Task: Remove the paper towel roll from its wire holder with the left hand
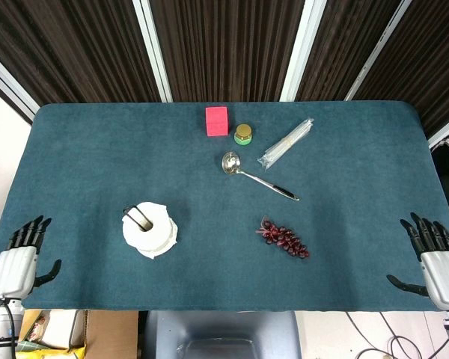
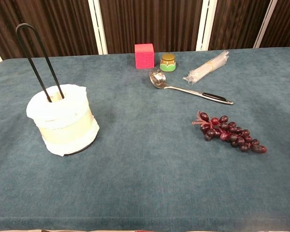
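A white paper towel roll [image 1: 150, 231] [image 2: 63, 120] stands upright on the teal table, threaded over a black wire holder [image 1: 138, 217] [image 2: 36, 60] whose loop rises well above it. My left hand [image 1: 19, 260] hovers at the table's front left corner, fingers spread and empty, well left of the roll. At the front right corner my right hand [image 1: 432, 258] is likewise spread and empty. Neither hand shows in the chest view.
A pink cube [image 1: 217, 120], a small green jar with gold lid [image 1: 243, 134], a bag of clear straws [image 1: 286, 142], a metal ladle [image 1: 256, 176] and a bunch of dark grapes [image 1: 284, 238] lie toward the table's middle and back right.
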Controlling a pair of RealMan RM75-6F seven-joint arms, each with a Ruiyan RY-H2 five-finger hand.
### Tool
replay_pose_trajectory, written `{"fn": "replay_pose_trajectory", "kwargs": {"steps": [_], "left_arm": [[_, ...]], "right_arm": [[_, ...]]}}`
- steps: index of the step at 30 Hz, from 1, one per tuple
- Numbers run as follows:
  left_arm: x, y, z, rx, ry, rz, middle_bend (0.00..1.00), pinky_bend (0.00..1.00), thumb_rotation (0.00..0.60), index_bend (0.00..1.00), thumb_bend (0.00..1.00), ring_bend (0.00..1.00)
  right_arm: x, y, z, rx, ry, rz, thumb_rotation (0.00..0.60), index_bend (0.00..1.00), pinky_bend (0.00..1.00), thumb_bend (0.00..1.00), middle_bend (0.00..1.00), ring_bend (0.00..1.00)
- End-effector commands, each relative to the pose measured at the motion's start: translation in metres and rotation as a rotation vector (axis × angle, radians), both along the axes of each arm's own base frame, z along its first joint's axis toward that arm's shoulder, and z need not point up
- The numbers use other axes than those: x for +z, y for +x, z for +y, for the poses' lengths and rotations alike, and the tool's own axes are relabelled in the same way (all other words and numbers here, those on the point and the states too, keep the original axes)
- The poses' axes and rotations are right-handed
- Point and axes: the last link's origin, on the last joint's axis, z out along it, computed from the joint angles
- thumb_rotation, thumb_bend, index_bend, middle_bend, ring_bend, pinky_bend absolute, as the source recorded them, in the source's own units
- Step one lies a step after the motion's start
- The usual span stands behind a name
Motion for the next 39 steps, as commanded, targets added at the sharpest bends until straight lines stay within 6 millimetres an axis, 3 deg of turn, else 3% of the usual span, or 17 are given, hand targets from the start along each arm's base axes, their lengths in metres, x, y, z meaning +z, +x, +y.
{"fn": "replay_pose_trajectory", "kwargs": {"steps": [1, 9, 15, 30, 39], "left_arm": [[-0.032, 0.009, 0.006, -0.023, -0.120, -0.339, 0.00, 0.08, 0.600, 0.00, 0.37, 0.00], [-0.086, 0.025, 0.032, -0.147, -0.128, -0.640, 0.00, 0.07, 0.600, 0.00, 0.37, 0.00], [-0.113, 0.038, 0.046, -0.217, -0.141, -0.695, 0.00, 0.06, 0.600, 0.00, 0.37, 0.00], [-0.161, 0.059, 0.062, -0.252, -0.225, -0.708, 0.00, 0.05, 0.600, 0.00, 0.37, 0.00], [-0.174, 0.061, 0.065, -0.241, -0.152, -0.767, 0.00, 0.06, 0.600, 0.01, 0.35, 0.00]], "right_arm": [[0.000, 0.000, 0.001, 0.003, 0.006, 0.001, 0.600, 0.00, 0.08, 0.14, 0.00, 0.00], [0.003, 0.002, 0.001, 0.013, -0.021, -0.021, 0.600, 0.00, 0.08, 0.14, 0.00, 0.00], [0.006, 0.003, 0.002, 0.033, -0.039, -0.043, 0.600, 0.00, 0.08, 0.14, 0.00, 0.00], [0.013, 0.005, 0.005, 0.056, -0.062, -0.075, 0.600, 0.00, 0.08, 0.14, 0.00, 0.00], [0.014, 0.005, 0.006, 0.059, -0.059, -0.084, 0.600, 0.00, 0.08, 0.14, 0.00, 0.00]]}}
